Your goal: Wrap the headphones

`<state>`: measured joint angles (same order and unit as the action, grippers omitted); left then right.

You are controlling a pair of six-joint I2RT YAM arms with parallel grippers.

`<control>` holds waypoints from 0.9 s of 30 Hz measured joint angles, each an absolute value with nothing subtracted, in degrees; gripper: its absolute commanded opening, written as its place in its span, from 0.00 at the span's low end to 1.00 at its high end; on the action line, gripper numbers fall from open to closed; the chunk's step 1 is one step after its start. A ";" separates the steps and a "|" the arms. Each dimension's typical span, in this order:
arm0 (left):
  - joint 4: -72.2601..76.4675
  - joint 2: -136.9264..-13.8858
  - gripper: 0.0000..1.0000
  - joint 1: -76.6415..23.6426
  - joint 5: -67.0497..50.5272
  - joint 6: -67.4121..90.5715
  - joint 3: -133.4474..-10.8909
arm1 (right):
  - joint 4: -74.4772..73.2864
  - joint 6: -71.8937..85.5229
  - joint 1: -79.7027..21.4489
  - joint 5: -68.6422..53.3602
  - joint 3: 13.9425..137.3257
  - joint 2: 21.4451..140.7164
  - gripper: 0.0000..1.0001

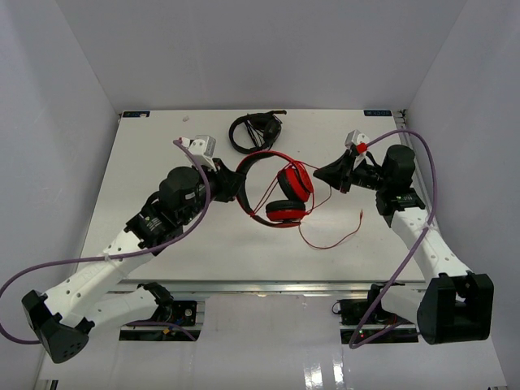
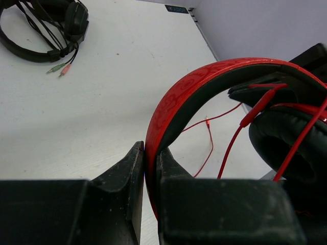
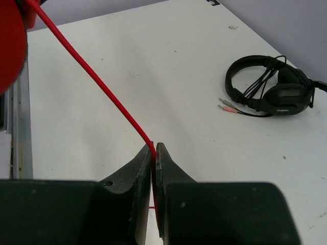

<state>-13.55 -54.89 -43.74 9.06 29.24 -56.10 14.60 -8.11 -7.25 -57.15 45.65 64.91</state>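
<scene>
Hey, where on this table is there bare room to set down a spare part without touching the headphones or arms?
Bare: the near strip of the table, left of the red cable; also the far edge, right of the black headphones. Crowded: the middle, where the left gripper pinches the red headphones and the right gripper pinches the cable.

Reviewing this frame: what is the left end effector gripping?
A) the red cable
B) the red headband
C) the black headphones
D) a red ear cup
B: in the left wrist view the left end effector is closed on the red headband, while the right end effector pinches the red cable.
</scene>
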 measured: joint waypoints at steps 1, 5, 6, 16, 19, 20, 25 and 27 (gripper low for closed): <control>-13.56 -55.31 0.00 -43.73 9.08 30.01 -56.76 | 16.69 -6.49 -7.25 -57.94 45.22 65.69 0.11; -13.41 -57.68 0.00 -43.72 9.24 33.57 -58.81 | 24.98 0.13 -7.25 -59.79 44.39 69.25 0.13; -13.43 -58.38 0.00 -43.72 9.28 34.41 -59.39 | 26.62 1.53 -7.25 -60.03 44.27 70.20 0.13; -8.33 -65.10 0.00 -43.72 9.52 40.00 -69.50 | 39.88 11.74 -10.68 -60.00 44.01 81.32 0.18; -6.95 -65.59 0.00 -43.72 10.09 41.03 -71.30 | 44.96 15.08 -12.35 -60.08 43.56 84.12 0.20; -6.79 -65.62 0.00 -43.72 10.40 41.18 -71.75 | 46.18 15.92 -12.84 -60.14 43.26 84.93 0.20; -6.16 -66.40 0.00 -43.72 11.90 41.97 -73.22 | 52.10 20.24 -14.71 -60.22 42.33 87.96 0.23; -6.05 -66.98 0.00 -43.72 12.56 42.37 -73.71 | 54.02 21.31 -15.59 -60.22 42.30 88.96 0.24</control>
